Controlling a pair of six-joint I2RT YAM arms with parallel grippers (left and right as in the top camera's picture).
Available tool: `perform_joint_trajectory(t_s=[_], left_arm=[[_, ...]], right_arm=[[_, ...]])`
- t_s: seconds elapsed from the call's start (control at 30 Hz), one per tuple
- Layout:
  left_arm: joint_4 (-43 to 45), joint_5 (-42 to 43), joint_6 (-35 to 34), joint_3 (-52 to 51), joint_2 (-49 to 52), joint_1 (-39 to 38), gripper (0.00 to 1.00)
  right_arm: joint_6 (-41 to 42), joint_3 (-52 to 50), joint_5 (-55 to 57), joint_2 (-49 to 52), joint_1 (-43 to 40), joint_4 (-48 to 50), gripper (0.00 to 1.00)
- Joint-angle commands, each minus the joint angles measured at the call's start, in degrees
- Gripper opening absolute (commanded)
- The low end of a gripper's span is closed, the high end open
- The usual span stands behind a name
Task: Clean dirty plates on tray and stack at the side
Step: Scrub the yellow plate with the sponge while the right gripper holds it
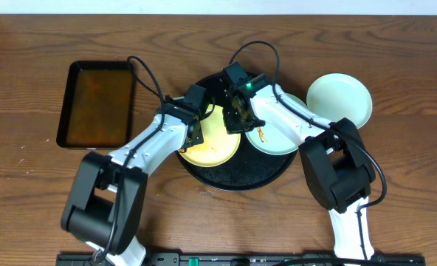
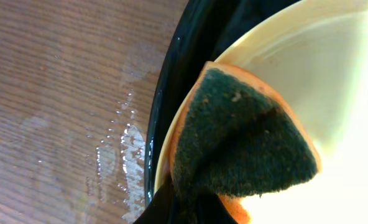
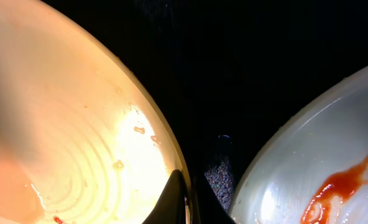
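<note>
The black round tray [image 1: 233,176] holds the pale yellow plate [image 1: 215,148] and part of a mint-blue plate [image 1: 279,140] streaked with red-orange sauce [image 3: 339,185]. My left gripper [image 1: 197,135] is shut on a green-and-orange sponge [image 2: 240,143] that lies on the yellow plate's [image 2: 314,68] left rim. My right gripper [image 1: 238,118] is shut on the yellow plate's far rim; its fingers [image 3: 189,202] pinch that edge. The yellow plate [image 3: 66,124] looks wet, with a few small specks. A second, clean mint-blue plate [image 1: 339,100] sits on the bare table to the right.
A rectangular black tray of brownish liquid [image 1: 97,103] stands at the left. Water drops lie on the wood [image 2: 125,155] just outside the tray's rim [image 2: 171,74]. The sauced plate [image 3: 321,155] lies close beside the right gripper.
</note>
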Motion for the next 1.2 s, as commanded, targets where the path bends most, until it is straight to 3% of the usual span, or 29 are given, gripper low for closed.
perform_joint_trajectory(t_s=[0.0, 0.17, 0.37, 0.5, 0.63, 0.73, 1.17], left_arm=[[1.0, 3.5, 0.9, 1.6, -4.7, 0.9, 0.08], [5.5, 17.5, -1.3, 1.4, -4.7, 0.8, 0.08], [7.3, 20.1, -6.4, 1.2, 0.4, -0.3, 0.08], [9.4, 25.4, -6.6, 1.2, 4.7, -1.6, 0.08], [9.4, 25.4, -6.6, 1.2, 7.5, -1.8, 0.08], [8.4, 22.0, -6.1, 1.2, 7.7, -1.2, 0.08], [7.2, -7.5, 2.2, 1.2, 7.4, 4.1, 0.08]], right_arm=[[1.0, -1.7, 1.8, 1.6, 0.8, 0.1, 0.01], [1.0, -1.7, 1.8, 1.6, 0.8, 0.1, 0.01], [1.0, -1.7, 1.8, 1.6, 0.8, 0.1, 0.01], [1.0, -1.7, 1.8, 1.6, 0.8, 0.1, 0.01], [1.0, -1.7, 1.8, 1.6, 0.8, 0.0, 0.01], [1.0, -1.7, 1.8, 1.6, 0.8, 0.0, 0.01], [1.0, -1.7, 1.8, 1.6, 0.8, -0.2, 0.01]])
